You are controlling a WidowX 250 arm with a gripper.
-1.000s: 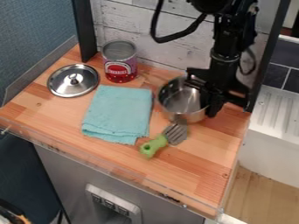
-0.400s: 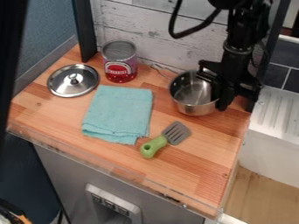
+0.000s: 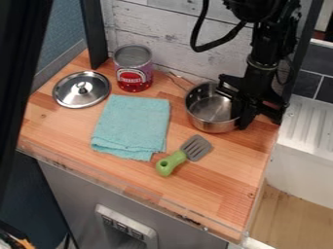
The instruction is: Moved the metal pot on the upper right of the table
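Your metal pot [image 3: 209, 124] sits far right, apparently placed; only clearing your gripper [image 3: 240, 119] remains; whether it grasps, I cannot tell.

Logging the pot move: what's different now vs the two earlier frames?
Metal pot shifted right and toward the back wall, then slightly back toward the front-left. The gripper moved with it, at its right side; can't tell if the hold changed. The pot no longer overlaps the spatula in view. Dark shape came in at left. Lid, can, cloth unchanged.
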